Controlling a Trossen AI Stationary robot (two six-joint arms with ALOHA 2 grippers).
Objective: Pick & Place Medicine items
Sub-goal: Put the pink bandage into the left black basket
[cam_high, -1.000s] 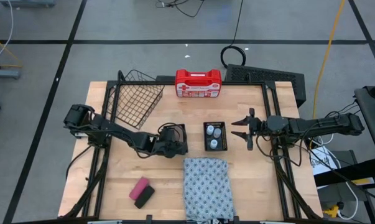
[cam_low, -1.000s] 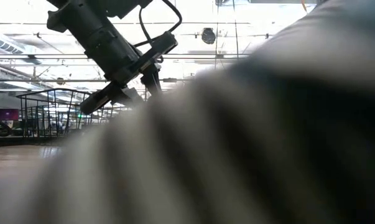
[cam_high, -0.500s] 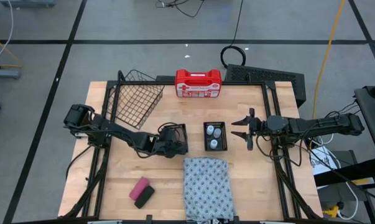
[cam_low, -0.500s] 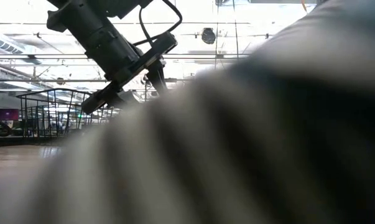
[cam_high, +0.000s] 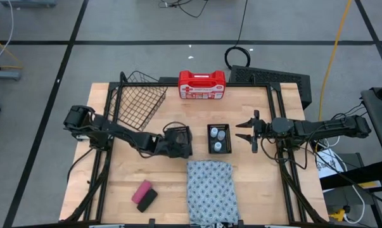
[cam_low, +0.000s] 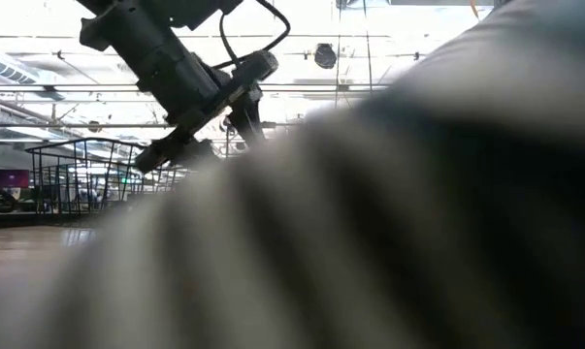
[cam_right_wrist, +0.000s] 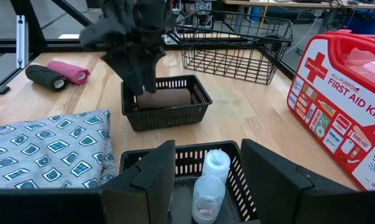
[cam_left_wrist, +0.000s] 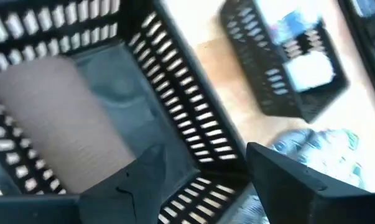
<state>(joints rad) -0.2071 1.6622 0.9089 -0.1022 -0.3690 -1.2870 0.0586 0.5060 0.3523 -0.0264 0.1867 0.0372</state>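
Brown, oblong and roll-shaped, the medicine item point(cam_left_wrist: 63, 134) lies inside the small black slotted tray point(cam_right_wrist: 165, 102) at mid-table. My left gripper point(cam_left_wrist: 203, 171) hovers just above it, fingers spread and empty, wider than a second ago. Beside it, whitish round bottles point(cam_right_wrist: 210, 180) stand in a second black tray point(cam_high: 218, 139). My right gripper point(cam_right_wrist: 206, 171) waits there, half open, unchanged.

Bare table point(cam_high: 254, 183) lies open right of the patterned cloth point(cam_high: 210, 189) and left of it, apart from the pink roll point(cam_high: 141, 190) and black roll point(cam_high: 147, 201). The wire basket point(cam_high: 140, 101) and first aid case point(cam_high: 202, 85) block the far edge. The two black trays point(cam_high: 218, 138) crowd the centre, the left gripper point(cam_high: 181, 140) over one.
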